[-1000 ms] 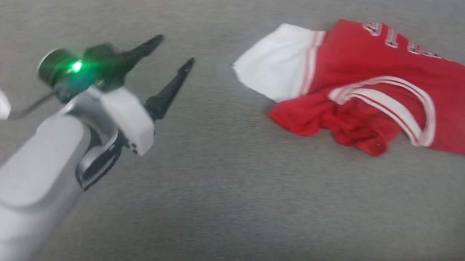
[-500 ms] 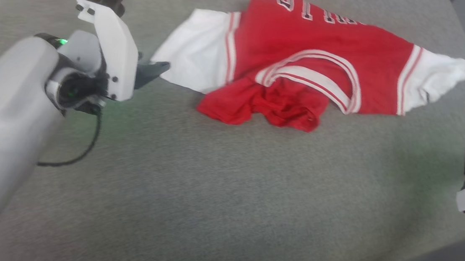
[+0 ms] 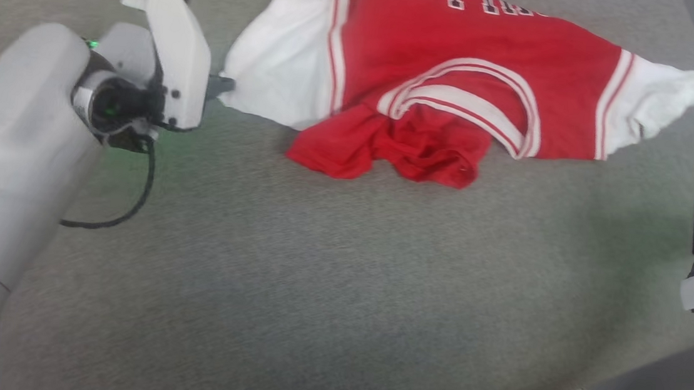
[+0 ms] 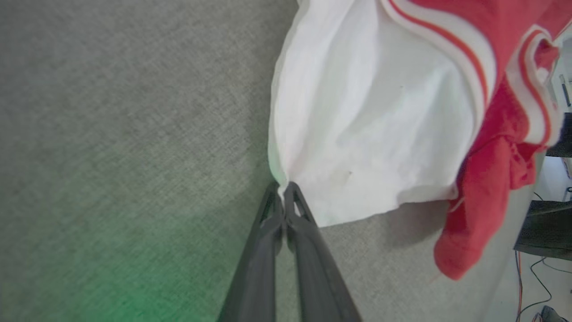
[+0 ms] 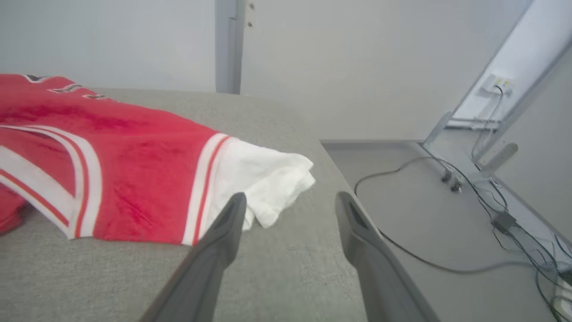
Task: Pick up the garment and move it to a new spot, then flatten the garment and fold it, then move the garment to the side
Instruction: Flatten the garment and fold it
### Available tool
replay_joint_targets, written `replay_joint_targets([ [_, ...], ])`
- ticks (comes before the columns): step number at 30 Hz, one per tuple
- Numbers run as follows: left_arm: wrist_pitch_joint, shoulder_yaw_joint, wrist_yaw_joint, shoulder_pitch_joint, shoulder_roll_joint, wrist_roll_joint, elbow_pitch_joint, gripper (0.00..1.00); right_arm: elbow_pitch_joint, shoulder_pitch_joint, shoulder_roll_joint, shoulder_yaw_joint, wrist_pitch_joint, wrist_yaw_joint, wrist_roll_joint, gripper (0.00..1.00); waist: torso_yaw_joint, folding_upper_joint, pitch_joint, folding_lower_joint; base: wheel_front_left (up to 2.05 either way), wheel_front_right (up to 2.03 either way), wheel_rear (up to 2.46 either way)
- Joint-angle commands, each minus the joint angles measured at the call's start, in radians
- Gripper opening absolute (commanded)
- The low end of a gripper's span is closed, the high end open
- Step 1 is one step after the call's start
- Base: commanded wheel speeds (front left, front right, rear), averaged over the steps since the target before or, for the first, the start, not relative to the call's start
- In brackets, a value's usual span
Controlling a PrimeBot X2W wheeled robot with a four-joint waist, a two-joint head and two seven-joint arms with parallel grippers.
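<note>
Toward the desk's far edge in the head view, the garment [image 3: 459, 60] lies face up with its lettering at the far side. Its white sleeves spread left and right, and its red lower part is bunched under the collar trim. The left pincer [image 3: 221, 86] comes in low from the left, forearm slanting up across the desk's [image 3: 314, 280] near left corner, wrist rolled so its white housing faces the camera. Its tips meet the near corner of the left sleeve.

In the left wrist view, both fingers are pressed together on that corner of the white sleeve [image 4: 366, 134], and the cloth puckers where it enters the tips. The bite looks shallow, taking little more than the hem's corner. As I judge it, the lift should start slowly and go straight up while someone watches the pucker. If the cloth starts sliding out, it is better to set it down and pinch deeper than to drag the shirt.

In the right wrist view, the right pincer [image 5: 290, 201] hangs spread wide and empty over the desk's right edge. It points at the other sleeve, near it but not gripping it. Taking that sleeve too would probably let the shirt travel spread rather than dangling from one corner, which makes flattening easier afterwards.
</note>
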Motion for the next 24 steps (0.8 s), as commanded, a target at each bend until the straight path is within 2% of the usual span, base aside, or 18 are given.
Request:
replay_joint_targets([
  [1, -0.004, -0.007, -0.001, 0.027, 0.003, -0.008, 0.010, 0.00, -0.007, -0.006, -0.005, 0.000, -0.003, 0.000, -0.003, 1.00, 0.023, 0.0000, -0.012, 0.0000, 0.00, 0.00, 0.00],
  [8, -0.092, 0.022, -0.001, 0.069, 0.047, -0.053, -0.002, 0.00, -0.040, 0.008, -0.036, 0.017, -0.002, 0.000, -0.008, 1.00, 0.136, 0.0000, -0.066, 0.0000, 0.00, 0.00, 0.00],
  [16, -0.210, 0.067, -0.001, 0.221, 0.169, -0.114, -0.069, 0.00, -0.056, 0.033, -0.055, 0.073, 0.037, 0.000, -0.002, 1.00, 0.247, 0.0000, -0.121, 0.0000, 0.00, 0.00, 0.00],
  [23, -0.304, 0.075, -0.001, 0.256, 0.161, -0.112, -0.093, 0.00, -0.080, 0.034, -0.079, 0.120, 0.079, 0.000, 0.004, 1.00, 0.269, 0.0000, -0.131, 0.0000, 0.00, 0.00, 0.00],
  [24, -0.323, 0.074, -0.001, 0.256, 0.158, -0.105, -0.096, 0.21, -0.083, 0.034, -0.085, 0.124, 0.086, 0.000, 0.004, 1.00, 0.271, 0.0000, -0.132, 0.0000, 0.00, 0.00, 0.00],
])
